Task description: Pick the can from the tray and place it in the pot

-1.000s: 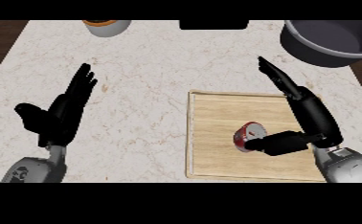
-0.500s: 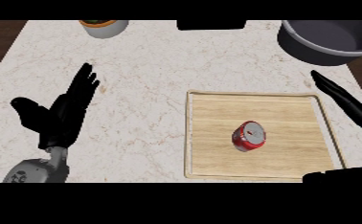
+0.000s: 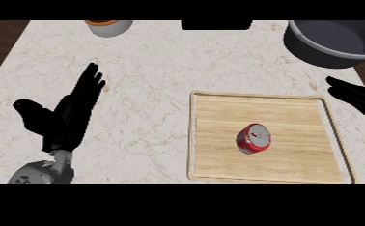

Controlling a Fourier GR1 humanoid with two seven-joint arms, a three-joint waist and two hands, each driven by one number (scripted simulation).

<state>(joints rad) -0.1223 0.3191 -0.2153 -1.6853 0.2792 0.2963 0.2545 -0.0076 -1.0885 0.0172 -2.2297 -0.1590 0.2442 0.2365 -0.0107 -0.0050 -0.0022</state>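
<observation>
The counter [image 3: 178,61] is pale marble with faint brownish veins, evenly lit, no harsh shadows. Off its far-left corner there's a strip of dark brown wood [image 3: 8,34].

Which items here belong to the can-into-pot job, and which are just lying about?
Job: red can, wooden tray, dark grey pot, right hand.
Lying about: grey plant pot with orange rim, black block at the far edge, resting left hand.
</observation>
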